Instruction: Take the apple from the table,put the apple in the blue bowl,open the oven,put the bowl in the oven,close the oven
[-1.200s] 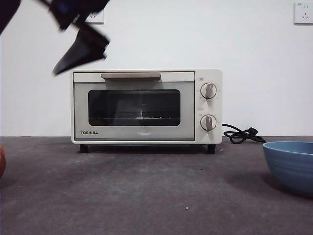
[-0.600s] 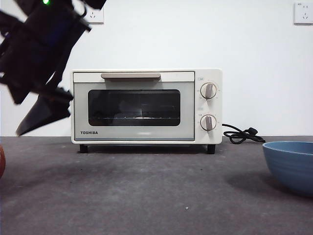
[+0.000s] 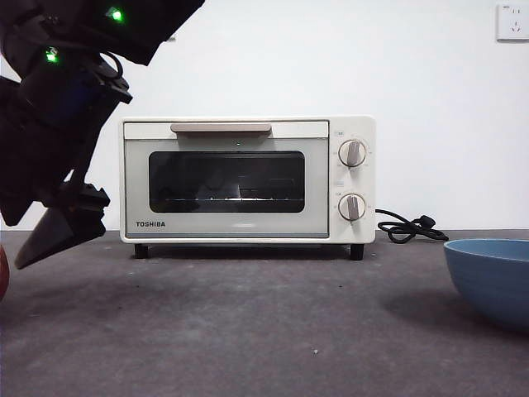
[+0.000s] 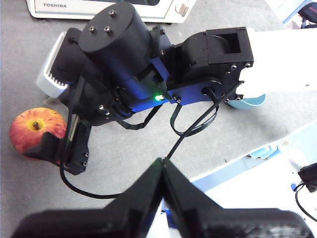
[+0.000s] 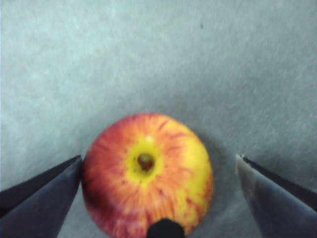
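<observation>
Apple sits on the table, stem up, round, glossy red skin streaked with yellow around the stem pit. In the front view I only get a red sliver of it at the left edge. Table is matte dark grey, faintly mottled.

My right gripper straddles the apple, jaws spread wide: one black wedge-shaped tip just beside or grazing the skin, the other clearly apart from it. Nothing pinched. In the front view it's the big dark arm low at left, tip near the table.

My left gripper is above, looking down on the right arm; its jaws are pressed together, holding nothing.

Blue bowl at the right edge, glossy, deep, faint horizontal ridges, well apart from the apple. Oven stands behind, cream, boxy, dark glass door closed, beige bar handle, two knobs, black cord coiled to its right.
</observation>
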{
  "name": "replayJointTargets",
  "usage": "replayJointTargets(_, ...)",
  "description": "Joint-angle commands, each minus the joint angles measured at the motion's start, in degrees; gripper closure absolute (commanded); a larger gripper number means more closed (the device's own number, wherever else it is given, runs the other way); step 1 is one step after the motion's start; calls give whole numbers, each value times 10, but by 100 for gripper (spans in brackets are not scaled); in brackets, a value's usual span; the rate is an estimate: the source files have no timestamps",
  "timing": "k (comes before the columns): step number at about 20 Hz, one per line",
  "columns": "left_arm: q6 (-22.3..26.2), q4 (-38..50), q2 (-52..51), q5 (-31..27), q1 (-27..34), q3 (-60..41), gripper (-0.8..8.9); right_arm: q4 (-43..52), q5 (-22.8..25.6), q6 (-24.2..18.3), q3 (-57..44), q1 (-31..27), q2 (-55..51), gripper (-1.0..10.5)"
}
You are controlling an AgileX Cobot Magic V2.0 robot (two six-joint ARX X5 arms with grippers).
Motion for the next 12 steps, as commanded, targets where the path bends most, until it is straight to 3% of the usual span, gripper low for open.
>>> replayJointTargets(1, -4, 1, -1, 2, -2, 1, 819, 2, 15, 22, 0, 3, 12, 718)
replayJointTargets(3, -4, 1, -1, 2, -2, 1, 819, -7, -3, 29, 0, 3, 20, 932)
replayJointTargets(4, -4, 1, -1, 2, -2, 1, 819, -12, -3, 26, 0, 4, 20, 958)
replayJointTargets(8, -4, 1, -1, 0, -2, 1, 819, -24, -2, 28, 11, 8, 16, 958)
replayJointTargets(12, -3, 1, -1, 0, -1, 1, 819, -140, 13, -7, 75, 7, -13, 958)
